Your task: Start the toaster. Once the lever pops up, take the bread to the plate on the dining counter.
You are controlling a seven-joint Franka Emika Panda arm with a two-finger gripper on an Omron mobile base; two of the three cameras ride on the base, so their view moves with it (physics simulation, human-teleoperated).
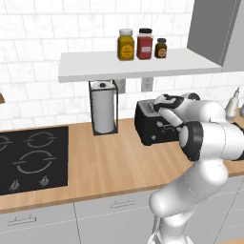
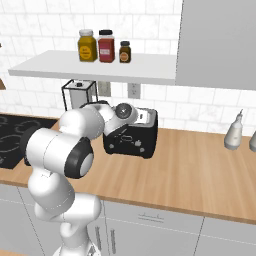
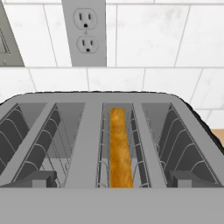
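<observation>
The black toaster (image 1: 148, 127) stands at the back of the wood-topped counter (image 1: 109, 167) and also appears from the other side, toaster (image 2: 131, 140). My gripper (image 3: 113, 178) hovers just above the toaster's top (image 3: 89, 144), open, its two fingertips (image 3: 41, 178) spread wide at either side. One slice of bread (image 3: 121, 148), tan with a brown crust, sits edge-up in the slot right of centre; the other slots hold nothing. The hand touches neither bread nor toaster. I cannot make out the lever's position. The plate and the dining counter are out of view.
A paper towel roll (image 1: 103, 112) in a black frame stands left of the toaster, a black cooktop (image 1: 31, 157) further left. A white shelf (image 1: 138, 64) with three jars hangs overhead. A wall outlet (image 3: 89, 30) is behind; a pale bottle (image 2: 233, 131) stands to the right.
</observation>
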